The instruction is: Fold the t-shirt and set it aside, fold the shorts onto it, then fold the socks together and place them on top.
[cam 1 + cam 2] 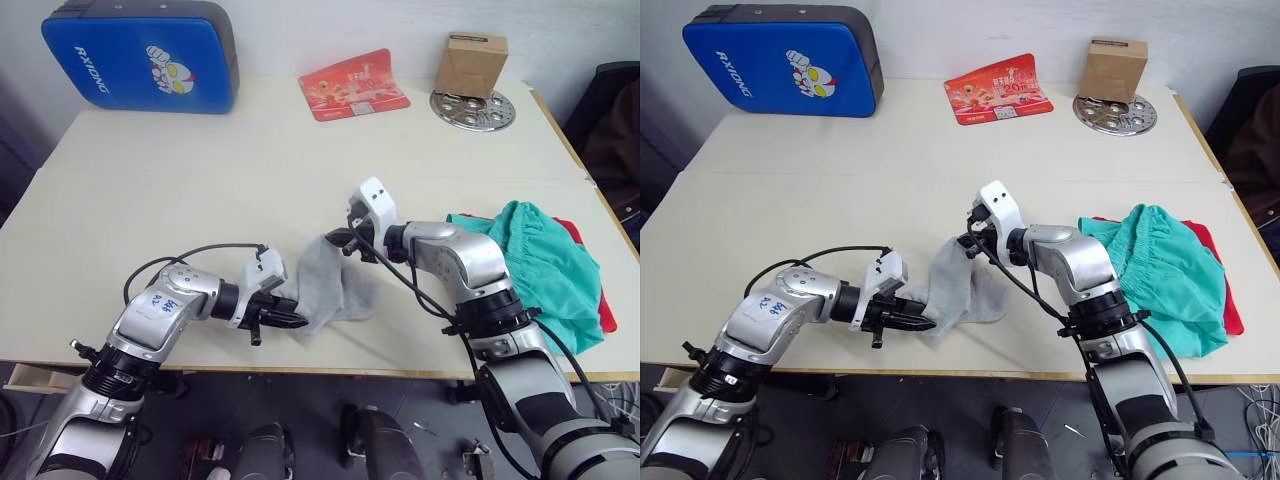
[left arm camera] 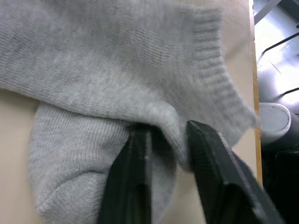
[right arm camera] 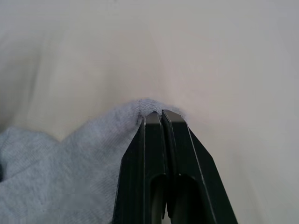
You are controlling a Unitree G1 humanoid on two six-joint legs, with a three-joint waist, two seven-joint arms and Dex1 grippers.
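Basically both grippers are at the socks (image 1: 335, 285) near the table's (image 1: 150, 190) front edge: left gripper (image 1: 290, 318) opening at the near end, right gripper (image 1: 347, 243) closed on the far end, likely to fold them. Shorts (image 1: 540, 265) already lie on the t-shirt (image 1: 606, 312), right.

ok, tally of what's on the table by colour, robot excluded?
Red: 2, t-shirt, printed card
Teal: 1, shorts
Grey: 1 bundle, socks
Blue: 1, padded case
Brown: 1, box
Silver: 1, metal disc
Total: 7
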